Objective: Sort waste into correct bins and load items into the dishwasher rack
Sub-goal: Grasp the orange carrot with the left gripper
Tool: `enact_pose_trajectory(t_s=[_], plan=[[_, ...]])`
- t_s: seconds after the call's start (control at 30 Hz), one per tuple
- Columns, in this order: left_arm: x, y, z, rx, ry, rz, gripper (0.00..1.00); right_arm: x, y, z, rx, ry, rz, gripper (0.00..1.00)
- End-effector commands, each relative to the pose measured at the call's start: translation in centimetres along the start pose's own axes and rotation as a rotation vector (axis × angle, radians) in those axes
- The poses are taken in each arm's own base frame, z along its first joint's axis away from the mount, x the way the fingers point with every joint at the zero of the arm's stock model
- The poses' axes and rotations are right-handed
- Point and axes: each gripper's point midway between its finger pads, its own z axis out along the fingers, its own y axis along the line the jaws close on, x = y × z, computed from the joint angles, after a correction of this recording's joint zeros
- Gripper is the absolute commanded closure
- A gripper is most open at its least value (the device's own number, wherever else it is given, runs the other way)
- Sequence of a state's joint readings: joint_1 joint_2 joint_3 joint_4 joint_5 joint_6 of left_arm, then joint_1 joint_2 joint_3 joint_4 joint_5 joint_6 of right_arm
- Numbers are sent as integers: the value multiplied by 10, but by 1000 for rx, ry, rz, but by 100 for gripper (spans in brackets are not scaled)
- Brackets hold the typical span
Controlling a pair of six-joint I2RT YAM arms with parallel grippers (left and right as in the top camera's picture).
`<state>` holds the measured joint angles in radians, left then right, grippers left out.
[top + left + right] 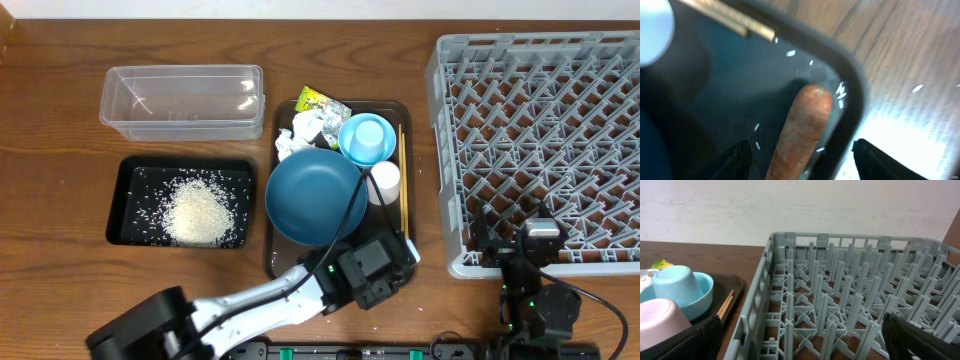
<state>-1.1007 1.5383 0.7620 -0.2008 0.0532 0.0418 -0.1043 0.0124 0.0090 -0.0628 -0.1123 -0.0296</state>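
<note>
While the left gripper (801,150) gapes (nothing clasped), the carrot (802,125) lies lengthwise between its fingers (737,157), pointing right.

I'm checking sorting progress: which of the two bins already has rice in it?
The shallow black tray holds a heap of white rice; the clear plastic tub behind it shows none.

Carrot (802,130) just beside the raised corner rim of the serving tray (854,100), bare floor on its other side

Table (60,150): tub (180,100), black tray (113,205), serving tray (385,112), rack (540,120)
</note>
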Motion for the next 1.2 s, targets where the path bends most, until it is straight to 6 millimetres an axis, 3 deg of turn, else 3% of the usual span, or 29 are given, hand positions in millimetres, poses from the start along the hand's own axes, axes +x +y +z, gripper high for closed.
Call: enact_pose_trajectory(t_s=[0.0,0.23,0.5,0.7,0.93,1.17], plan=[[3,9,9,-7,24,-21,34,1,-3,0,13,0,15,1],[11,26,17,-22,58,-65,35,1,-3,0,13,0,15,1],[15,1,16,126,68,-73,37,1,-3,0,13,0,15,1],[29,0,18,127,100,-77,38,1,-3,0,13,0,15,1],[31,5,19,97,107,-77,40,1,-3,0,13,0,15,1],[47,10,32,75,167,-84,41,1,-3,0,13,0,15,1]])
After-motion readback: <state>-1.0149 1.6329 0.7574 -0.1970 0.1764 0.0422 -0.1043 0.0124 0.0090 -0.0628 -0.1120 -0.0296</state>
